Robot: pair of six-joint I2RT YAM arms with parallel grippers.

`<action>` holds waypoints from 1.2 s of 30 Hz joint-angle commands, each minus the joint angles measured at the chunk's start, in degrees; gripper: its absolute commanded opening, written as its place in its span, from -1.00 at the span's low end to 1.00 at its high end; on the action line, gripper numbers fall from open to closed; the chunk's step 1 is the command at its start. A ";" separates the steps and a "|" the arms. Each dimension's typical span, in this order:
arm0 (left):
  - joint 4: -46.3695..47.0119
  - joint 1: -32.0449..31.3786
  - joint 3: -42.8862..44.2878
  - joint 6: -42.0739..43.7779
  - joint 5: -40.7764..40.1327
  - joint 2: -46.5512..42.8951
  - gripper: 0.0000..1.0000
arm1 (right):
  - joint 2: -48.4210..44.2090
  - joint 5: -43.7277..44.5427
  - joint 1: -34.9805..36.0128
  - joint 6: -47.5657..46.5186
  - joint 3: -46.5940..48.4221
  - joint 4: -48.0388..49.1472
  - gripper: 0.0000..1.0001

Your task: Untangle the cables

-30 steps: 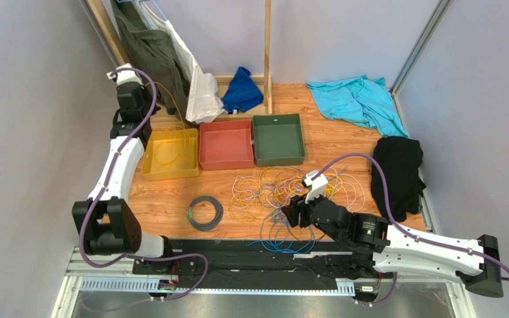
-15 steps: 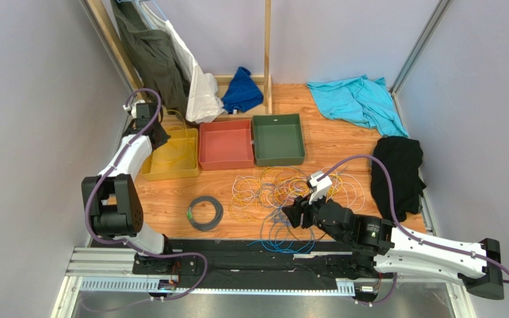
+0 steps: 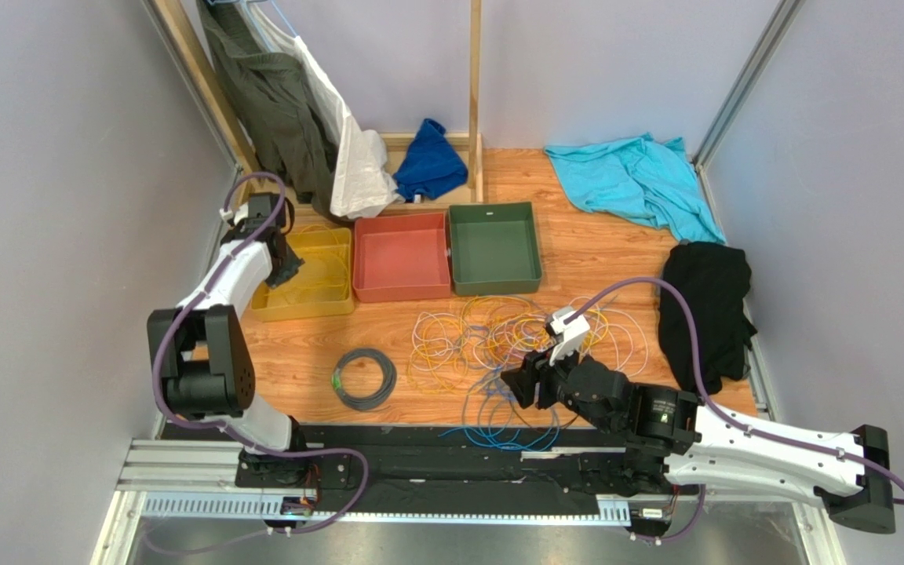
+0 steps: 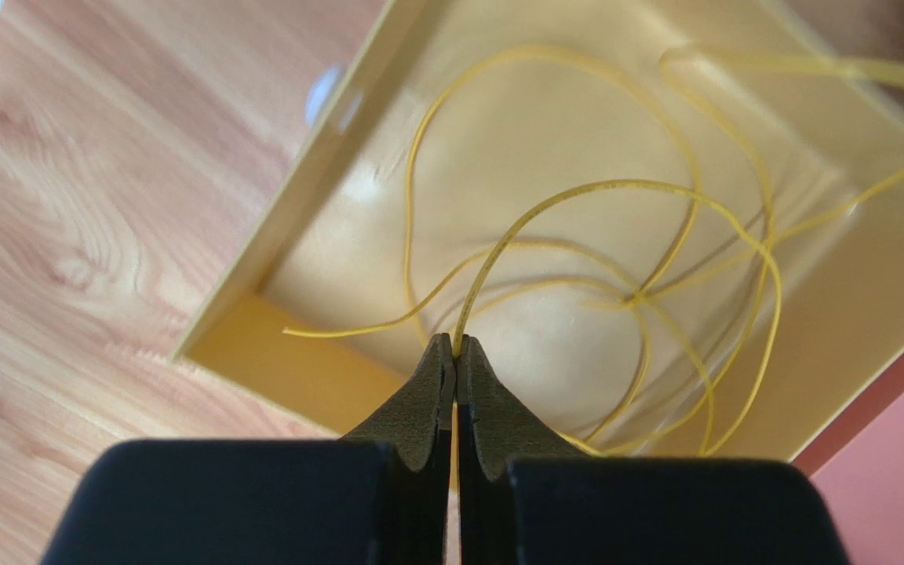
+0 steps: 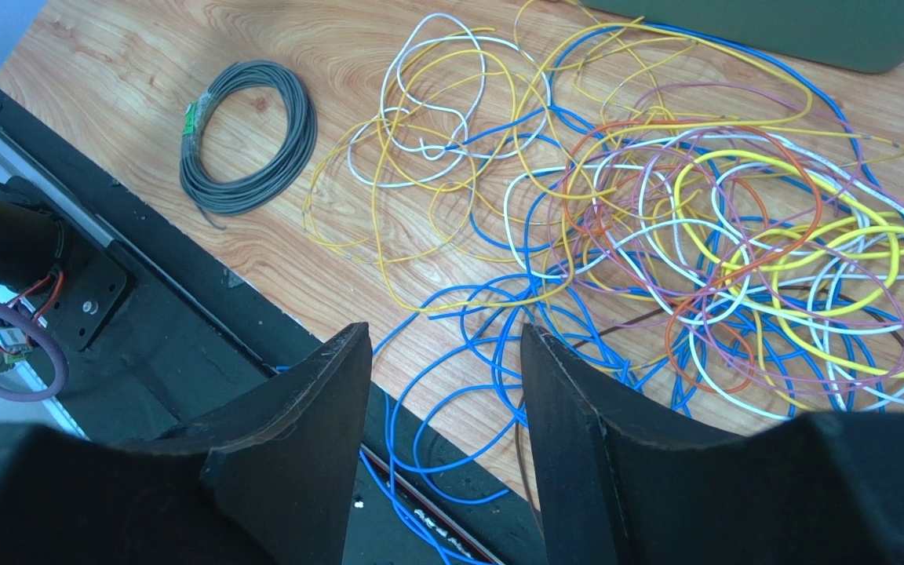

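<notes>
The cables (image 3: 516, 336) lie tangled on the wooden table as yellow, blue, white and orange loops (image 5: 681, 224). A dark coil with a green tag (image 3: 364, 377) (image 5: 247, 135) lies apart to their left. My left gripper (image 3: 282, 261) (image 4: 456, 344) hangs low over the yellow tray (image 3: 315, 304) (image 4: 339, 153), shut on a yellow cable (image 4: 610, 188) whose loops rest in the tray. My right gripper (image 3: 517, 384) (image 5: 445, 336) hovers open above blue loops (image 5: 480, 353) at the table's front edge, holding nothing.
A red tray (image 3: 403, 257) and a green tray (image 3: 493, 247) stand right of the yellow one. A teal cloth (image 3: 634, 177), black cloth (image 3: 704, 306) and blue cloth (image 3: 431, 159) lie around. Hanging clothes (image 3: 292, 106) and a wooden post (image 3: 474, 94) stand behind. Blue loops overhang the black rail (image 3: 492, 453).
My left arm has come down from high over the back-left corner to the yellow tray, still gripping the yellow cable. The right gripper has barely shifted.
</notes>
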 commanded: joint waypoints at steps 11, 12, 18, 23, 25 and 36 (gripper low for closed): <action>-7.47 0.08 6.02 0.86 -1.53 -7.88 0.68 | -1.35 3.10 0.20 -1.41 1.17 0.30 0.09; -7.48 0.16 4.96 0.68 -1.00 -9.20 0.98 | -0.91 3.10 0.28 -1.50 1.62 0.30 0.09; -6.77 0.08 -1.38 0.94 1.63 -18.78 0.98 | -0.64 2.66 0.28 -0.97 3.29 -1.45 0.08; 0.04 -3.50 -8.29 -0.63 9.97 -30.37 0.66 | -2.48 4.58 0.20 0.17 3.64 -4.09 0.08; 4.54 -10.26 -12.00 -1.08 9.73 -36.86 0.57 | -3.19 6.16 0.20 0.35 3.29 -4.35 0.08; 24.68 -48.43 -22.48 -5.47 3.66 -18.99 0.39 | -0.29 8.46 0.20 3.16 2.76 -5.23 0.08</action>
